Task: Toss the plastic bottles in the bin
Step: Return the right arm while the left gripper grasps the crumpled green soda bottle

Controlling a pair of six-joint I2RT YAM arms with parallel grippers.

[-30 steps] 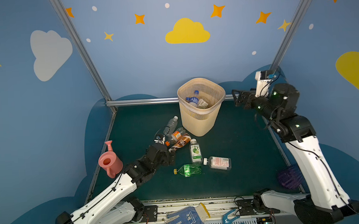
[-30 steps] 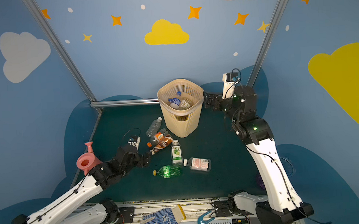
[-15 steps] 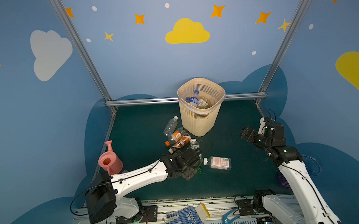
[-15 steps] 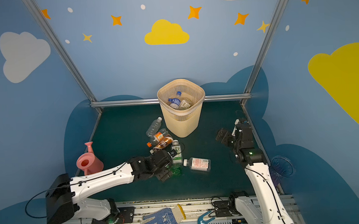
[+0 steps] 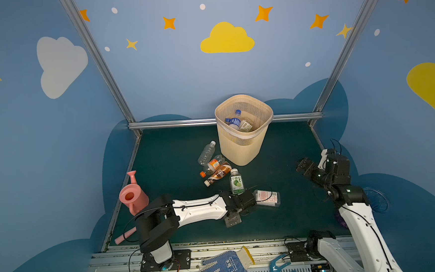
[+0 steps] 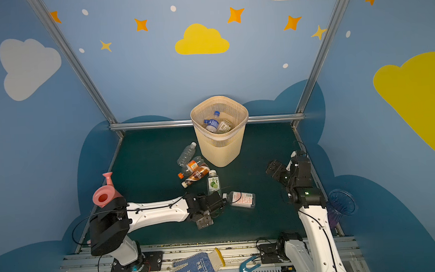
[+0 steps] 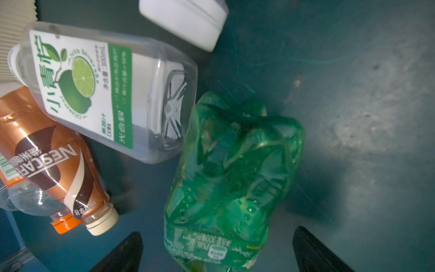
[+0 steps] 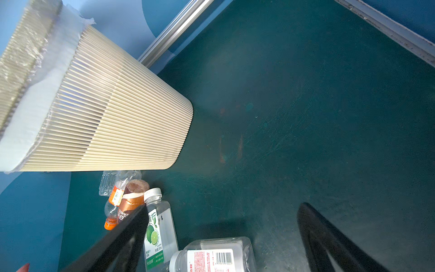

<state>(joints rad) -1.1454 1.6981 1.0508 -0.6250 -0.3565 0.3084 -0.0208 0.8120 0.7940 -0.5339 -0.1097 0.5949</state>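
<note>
Dark green tabletop (image 5: 176,154): we note left pincer (image 7: 217,232) apart astride the green bottle (image 7: 233,169); right pincer (image 8: 223,207) likewise apart, away from the bin (image 5: 240,150)

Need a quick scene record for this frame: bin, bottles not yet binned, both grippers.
bin: upright at the back; blue-capped bottle inside
loose: clear white-capped bottle, orange-capped bottle, brown Nescafe bottle, lime juice bottle, red-label bottle, green bottle
left gripper: open, straddling green bottle, not closed
right gripper: open, empty, off to the right
other: pink watering can at left edge
</note>
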